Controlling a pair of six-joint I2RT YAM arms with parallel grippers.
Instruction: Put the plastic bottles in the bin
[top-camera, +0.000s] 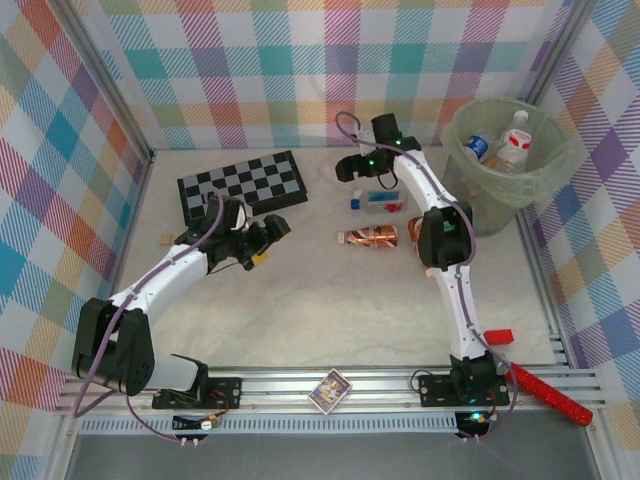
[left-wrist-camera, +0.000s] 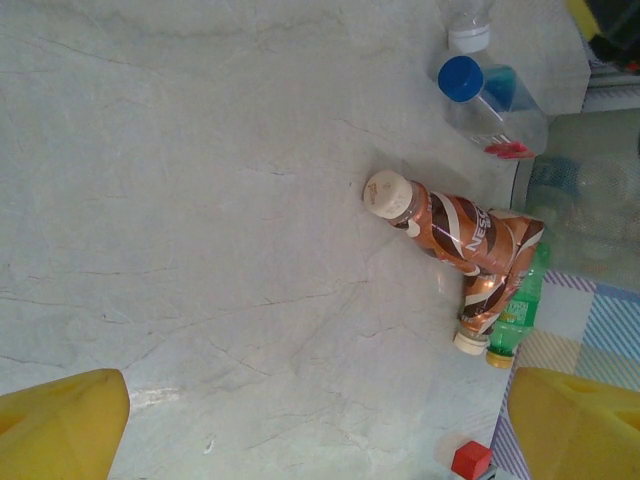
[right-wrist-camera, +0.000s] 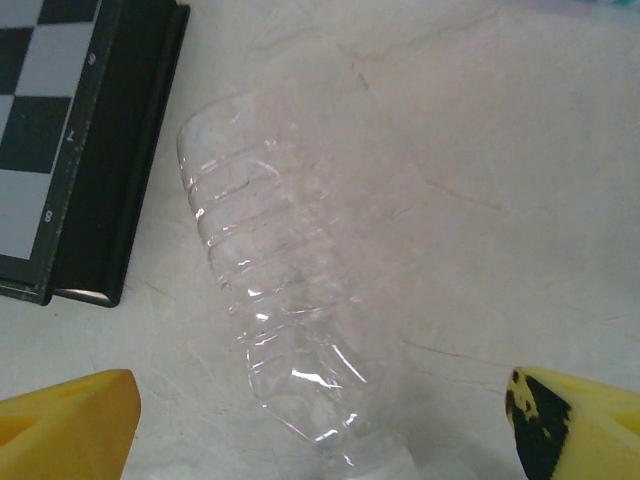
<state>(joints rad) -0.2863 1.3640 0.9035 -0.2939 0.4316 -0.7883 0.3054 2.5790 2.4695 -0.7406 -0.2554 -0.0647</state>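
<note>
A clear ribbed plastic bottle (right-wrist-camera: 290, 290) lies on the table between the yellow fingers (right-wrist-camera: 65, 425) of my open right gripper (right-wrist-camera: 320, 430), with a gap on each side. That gripper (top-camera: 352, 168) hangs at the far middle of the table. My left gripper (top-camera: 265, 235) is open over bare table (left-wrist-camera: 318, 430), well short of two brown bottles (left-wrist-camera: 450, 225) (left-wrist-camera: 485, 295), a green one (left-wrist-camera: 518, 310) and a blue-capped clear one (left-wrist-camera: 490, 95). The pale-green bin (top-camera: 470, 185) stands at the far right with two bottles (top-camera: 514, 140) inside.
The black-and-grey chequered board (top-camera: 243, 183) lies at the far left, its edge (right-wrist-camera: 130, 150) close to the clear bottle. A small colourful card box (top-camera: 330, 390) sits on the front rail. A red tool (top-camera: 545, 392) rests at the front right. Plaid walls enclose the table.
</note>
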